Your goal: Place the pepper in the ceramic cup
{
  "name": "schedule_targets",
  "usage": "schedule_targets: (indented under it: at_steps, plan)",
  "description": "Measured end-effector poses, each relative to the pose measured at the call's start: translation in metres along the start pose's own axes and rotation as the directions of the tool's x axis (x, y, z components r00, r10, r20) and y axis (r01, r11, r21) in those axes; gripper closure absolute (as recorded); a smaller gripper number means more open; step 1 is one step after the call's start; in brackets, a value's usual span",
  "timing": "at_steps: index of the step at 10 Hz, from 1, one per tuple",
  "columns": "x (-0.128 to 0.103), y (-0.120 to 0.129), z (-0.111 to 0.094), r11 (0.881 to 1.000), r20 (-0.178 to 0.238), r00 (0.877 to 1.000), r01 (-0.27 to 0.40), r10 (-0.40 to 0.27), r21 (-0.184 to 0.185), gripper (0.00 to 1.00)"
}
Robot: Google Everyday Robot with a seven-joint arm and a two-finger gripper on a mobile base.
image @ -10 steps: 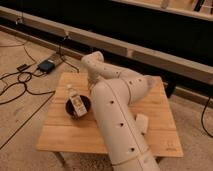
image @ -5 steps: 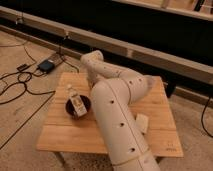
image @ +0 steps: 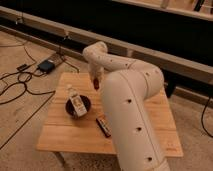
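The gripper (image: 96, 85) hangs above the desk (image: 55, 140), closed on the pepper (image: 94, 80). Next it must find the ceramic cup, hidden from here.

A light wooden square table (image: 65, 142) carried a dark round bowl (image: 69, 106) on its left part, with a clear plastic bottle (image: 75, 102) in it. A flat red-and-dark packet (image: 103, 126) lay just right, nearer. Black cables (image: 15, 86) trailed on the floor at the left.

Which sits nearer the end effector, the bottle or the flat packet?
The bottle in the dark bowl; the packet lies farther from the end effector, which grips the pepper mid-table.
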Motion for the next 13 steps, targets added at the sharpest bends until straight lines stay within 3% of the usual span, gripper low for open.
schedule_targets:
  at_steps: [4,6,7,10,13]
  plan:
    - [-0.007,-0.057,-0.056,0.995,0.105,0.994,-0.028,0.018,0.097,1.00]
    - [-0.015,-0.082,-0.067,0.989,0.157,0.986,-0.071,0.050,0.127,1.00]
    - [-0.024,-0.102,-0.074,0.983,0.200,0.976,-0.111,0.081,0.143,1.00]
    - [-0.035,-0.127,-0.082,0.973,0.247,0.961,-0.164,0.122,0.159,1.00]
    - [-0.040,-0.143,-0.079,0.967,0.262,0.950,-0.214,0.173,0.138,1.00]
